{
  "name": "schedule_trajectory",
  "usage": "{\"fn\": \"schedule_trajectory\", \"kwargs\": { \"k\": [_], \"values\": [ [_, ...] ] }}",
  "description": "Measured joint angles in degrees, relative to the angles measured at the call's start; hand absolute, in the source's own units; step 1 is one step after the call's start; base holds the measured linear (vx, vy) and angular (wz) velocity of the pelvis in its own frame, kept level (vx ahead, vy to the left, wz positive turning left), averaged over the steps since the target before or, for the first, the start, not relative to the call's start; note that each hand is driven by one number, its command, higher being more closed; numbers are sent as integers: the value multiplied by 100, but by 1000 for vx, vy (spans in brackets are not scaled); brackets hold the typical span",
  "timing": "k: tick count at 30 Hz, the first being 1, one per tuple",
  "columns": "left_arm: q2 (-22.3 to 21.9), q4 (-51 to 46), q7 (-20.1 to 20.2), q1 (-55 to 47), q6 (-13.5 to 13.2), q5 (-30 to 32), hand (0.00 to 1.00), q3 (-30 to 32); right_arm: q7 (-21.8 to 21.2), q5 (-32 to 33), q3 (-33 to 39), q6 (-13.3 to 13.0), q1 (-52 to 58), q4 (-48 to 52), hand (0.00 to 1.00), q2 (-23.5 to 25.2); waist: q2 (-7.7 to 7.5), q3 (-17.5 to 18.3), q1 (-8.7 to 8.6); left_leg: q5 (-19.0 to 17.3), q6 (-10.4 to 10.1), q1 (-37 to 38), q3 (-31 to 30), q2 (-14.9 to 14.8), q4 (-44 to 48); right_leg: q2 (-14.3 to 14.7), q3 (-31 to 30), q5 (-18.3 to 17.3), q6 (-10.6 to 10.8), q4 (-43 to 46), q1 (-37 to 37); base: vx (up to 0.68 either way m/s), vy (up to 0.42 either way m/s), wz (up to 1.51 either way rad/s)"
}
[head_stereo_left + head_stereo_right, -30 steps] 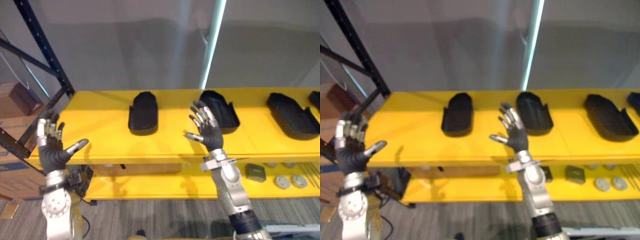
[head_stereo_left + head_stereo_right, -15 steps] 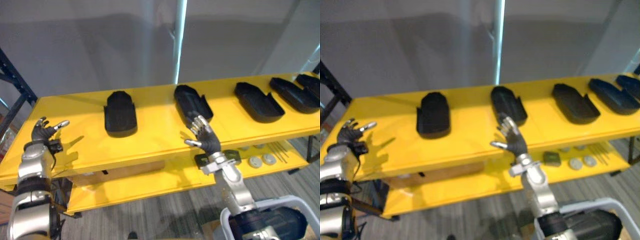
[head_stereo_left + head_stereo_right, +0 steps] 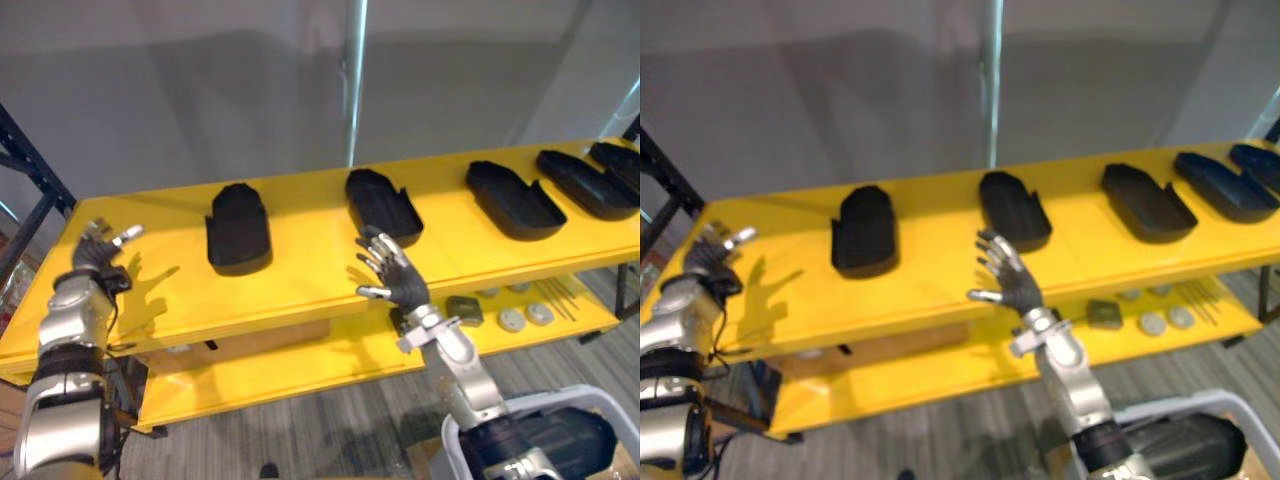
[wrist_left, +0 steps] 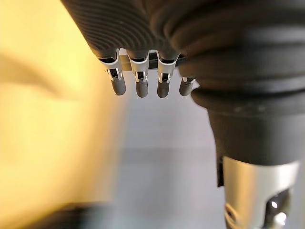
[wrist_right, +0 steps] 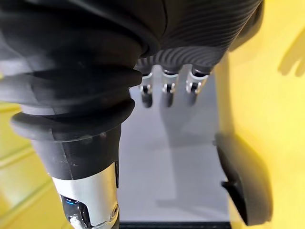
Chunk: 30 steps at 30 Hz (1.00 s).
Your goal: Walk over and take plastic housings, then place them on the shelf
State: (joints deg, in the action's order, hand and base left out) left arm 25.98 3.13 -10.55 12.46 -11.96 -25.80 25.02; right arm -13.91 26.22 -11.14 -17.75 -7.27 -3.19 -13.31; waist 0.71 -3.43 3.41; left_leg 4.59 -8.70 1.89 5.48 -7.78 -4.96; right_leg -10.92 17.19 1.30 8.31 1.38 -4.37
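Grey wall (image 3: 200,90) stands behind a long yellow shelf (image 3: 300,275). Black plastic housings lie in a row on its top board, each apart from the next.

The left housing (image 3: 238,228) lies between the two hands. The second housing (image 3: 382,205) lies just past the right hand (image 3: 397,282). That hand is held up over the front of the board. Its fingers (image 3: 372,250) are spread wide and hold nothing. The fingertips are close to the near end of the second housing.

The left hand (image 3: 98,252) is up by the left end of the board, well apart from the left housing. Its fingers are loose and open, with the thumb out, and it holds nothing.

Three more housings lie off to the right: the third housing (image 3: 513,200), the fourth housing (image 3: 585,185) and the last housing (image 3: 620,160).

On the lower board (image 3: 260,378) lie a small dark block (image 3: 463,310), two round discs (image 3: 512,320) and some thin rods (image 3: 560,293). A black rack post (image 3: 30,170) stands at the left.
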Motion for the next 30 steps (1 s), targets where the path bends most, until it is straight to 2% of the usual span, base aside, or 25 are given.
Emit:
{"fn": "schedule_trajectory", "kwargs": {
  "k": [2,3,6,8,9,11,15,16,19,20,22,23,24,26,28,30],
  "values": [
    [-1208,-1691,-515,-1226,-921,809,0,306,10,-8,344,-176,300,544,0,21,54,19,138,2,-1,87,-50,-1,21,8,74,0,0,-26,-108,61,-23,15],
    [-1627,-2062,-569,-1607,-1145,940,0,290,26,-10,448,-235,399,706,0,30,72,31,201,2,-2,141,-74,-1,20,11,142,-1,-2,-54,-206,20,-25,26],
    [-2463,-2900,-658,-2643,-1342,1319,0,-91,148,-26,527,-285,477,1077,0,218,76,58,267,-20,3,196,-246,3,-8,20,328,-147,30,-108,-439,-65,-26,30],
    [-2683,-3104,-656,-2993,-1326,1339,0,-428,321,-127,491,-285,488,1154,0,388,79,56,286,-45,4,191,-219,-11,-11,17,356,-218,63,-113,-445,-124,-8,13],
    [-2748,-3176,-648,-3148,-1308,1356,0,-637,466,-240,458,-284,505,1164,0,459,28,43,279,-44,4,177,-176,-22,-11,18,367,-219,65,-127,-448,-102,0,8],
    [-2751,-3176,-660,-3234,-1306,1544,0,-727,629,-261,434,-285,539,1175,0,509,25,67,266,-32,7,116,-172,-21,-11,19,366,-219,65,-145,-411,-52,8,7],
    [-2692,-3183,-646,-3255,-1549,1631,0,-795,1175,-492,436,-330,720,1173,0,555,-139,-4,234,68,20,0,-91,-26,-9,24,298,-117,78,-188,-257,30,10,-27],
    [-2167,-3179,-657,-2788,-1596,2013,0,-1235,2032,-973,1036,-323,937,1182,0,501,-230,-17,-25,50,0,164,526,-83,20,58,-330,140,40,-173,-4,123,20,-133],
    [-2172,-3149,-672,-2550,-1591,2014,0,-1285,2154,-1015,1310,-322,1124,1347,0,401,-184,-123,-291,-37,-9,304,772,-120,-8,96,-525,151,19,-222,21,7,4,-77],
    [-2202,-3113,-728,-2462,-1635,1984,0,-1404,2120,-1057,1464,-306,1361,1535,0,414,-209,-157,-427,-127,-5,370,930,-156,90,145,-794,175,24,-123,156,-19,8,-53],
    [-2221,-2993,-846,-2338,-1638,1985,0,-1676,2049,-1143,1746,-308,1832,1903,0,476,-227,-168,-436,-336,-28,411,1309,-213,363,181,-1184,149,4,0,325,-1,41,-114],
    [-2167,-2911,-1027,-2273,-1605,2058,0,-1995,2069,-1131,2195,-345,2169,2141,0,566,-237,-193,-485,-534,-78,515,1706,-253,532,216,-1603,121,15,8,456,1,63,-159],
    [-2140,-2871,-1182,-2225,-1551,2234,0,-2157,2214,-1108,2580,-391,2349,2270,0,640,-243,-274,-757,-703,-76,532,1904,-274,686,230,-1806,154,40,-44,434,-10,54,-134],
    [-2135,-2832,-1306,-2035,-1529,2250,0,-2380,2458,-992,3009,-549,2619,2339,0,682,-285,-322,-1162,-869,-95,622,2230,-286,829,257,-2090,223,54,-119,582,-25,42,-100],
    [-2135,-2631,-1488,-1642,-1438,2520,0,-2574,2546,-890,3144,-738,3138,2475,0,874,-265,-321,-1384,-1020,-122,638,2529,-359,982,347,-2358,326,24,-160,667,33,30,-88],
    [-2177,-2611,-1580,-1463,-1294,2661,0,-2735,2548,-898,3108,-828,3432,2615,0,1149,-215,-342,-1462,-1035,-139,721,2690,-403,999,424,-2525,417,35,-230,687,78,7,-48]
  ]
}}
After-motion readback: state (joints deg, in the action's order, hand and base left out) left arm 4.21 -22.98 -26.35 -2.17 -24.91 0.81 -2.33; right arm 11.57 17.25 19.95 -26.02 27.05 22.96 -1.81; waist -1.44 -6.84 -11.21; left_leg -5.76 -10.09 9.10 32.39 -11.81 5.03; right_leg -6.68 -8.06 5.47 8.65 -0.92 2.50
